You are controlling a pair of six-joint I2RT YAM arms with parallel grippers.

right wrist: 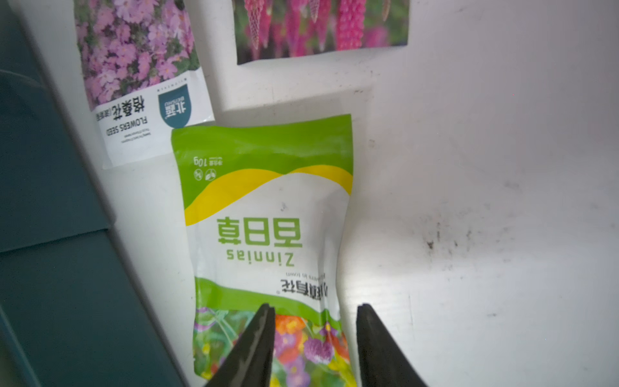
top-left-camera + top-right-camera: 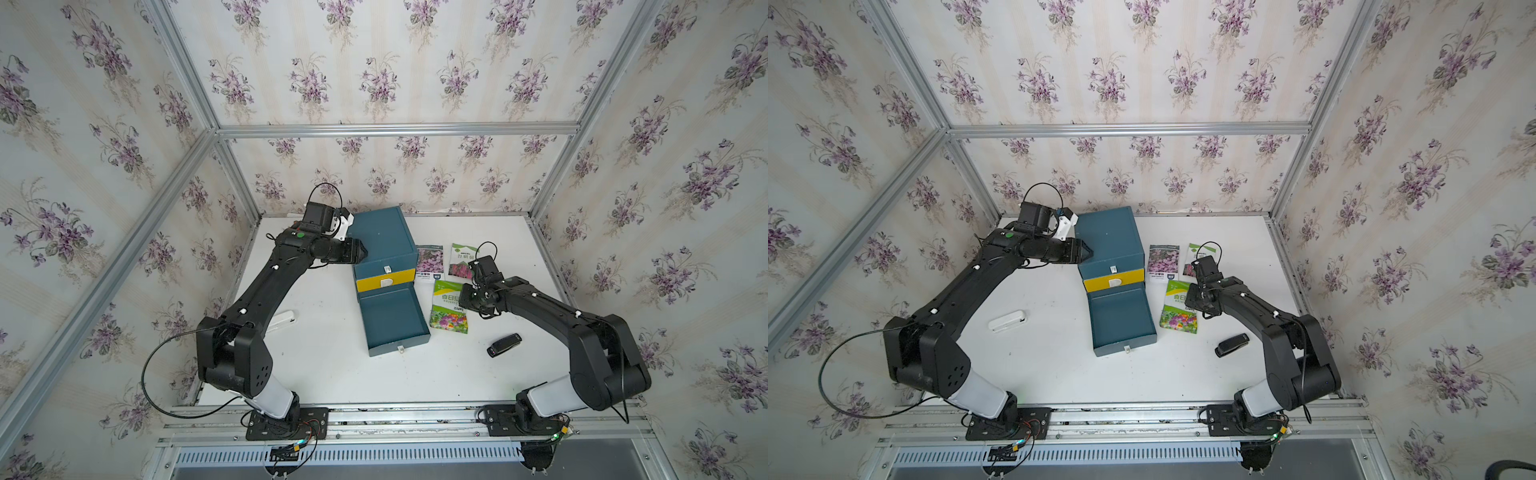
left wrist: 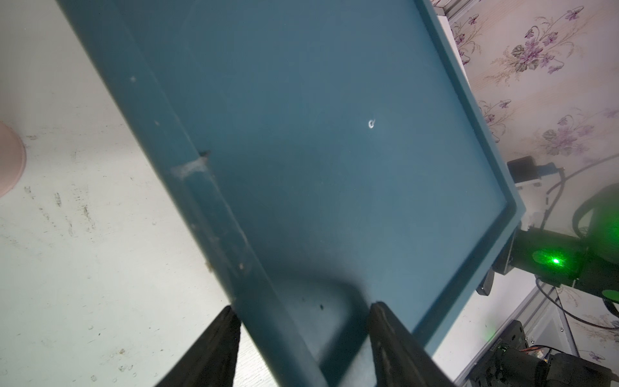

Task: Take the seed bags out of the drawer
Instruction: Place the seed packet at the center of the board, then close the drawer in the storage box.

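In a top view, a blue box (image 2: 1106, 235) sits at the back of the white table (image 2: 1059, 365). It has a yellow drawer front (image 2: 1096, 285). Under that, a blue drawer (image 2: 1121, 320) is pulled out toward the front.

Just right of the box, a pink-purple seed bag (image 2: 1163, 261) lies flat. A white-green seed bag (image 2: 1200, 248) lies beside it, partly hidden by the right arm. A big green seed bag (image 2: 1177, 309) lies in front of those two.

The right gripper (image 2: 1195, 306) hangs over the green bag's right side. The left gripper (image 2: 1088, 251) touches the box's top left edge.

A black gadget (image 2: 1231, 345) lies near the right arm. A small white thing (image 2: 1007, 321) lies off to the left.
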